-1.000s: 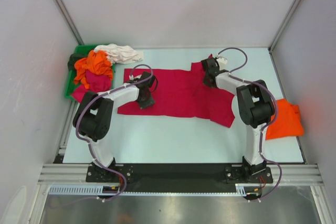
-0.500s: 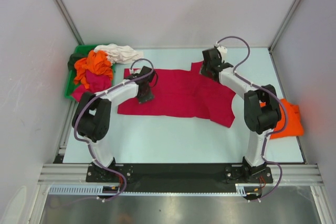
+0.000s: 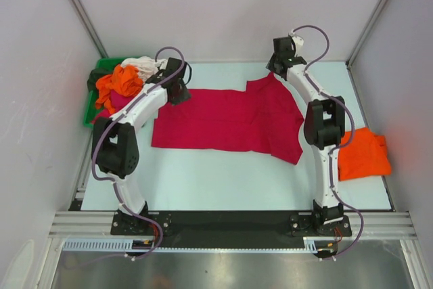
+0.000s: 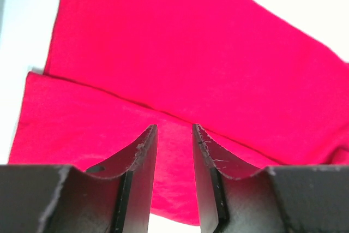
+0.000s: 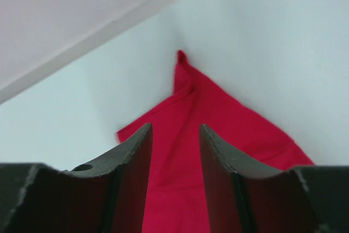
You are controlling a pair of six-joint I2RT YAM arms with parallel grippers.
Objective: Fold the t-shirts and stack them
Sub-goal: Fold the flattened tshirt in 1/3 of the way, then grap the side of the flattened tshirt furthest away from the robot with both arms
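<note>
The top camera looks steeply down from above and behind the arm bases, taking in the whole table point(image 3: 223, 174). Each wrist camera looks forward at close range between its own fingers: left fingers point(image 4: 139, 184), right fingers point(image 5: 131, 173). All three views share the red shirt point(image 3: 223, 116).

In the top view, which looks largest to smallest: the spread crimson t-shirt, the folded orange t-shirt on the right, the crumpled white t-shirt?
1. Spread crimson cloth t-shirt
2. Folded orange cloth t-shirt
3. Crumpled white cloth t-shirt, though the left arm hides part of it.
</note>
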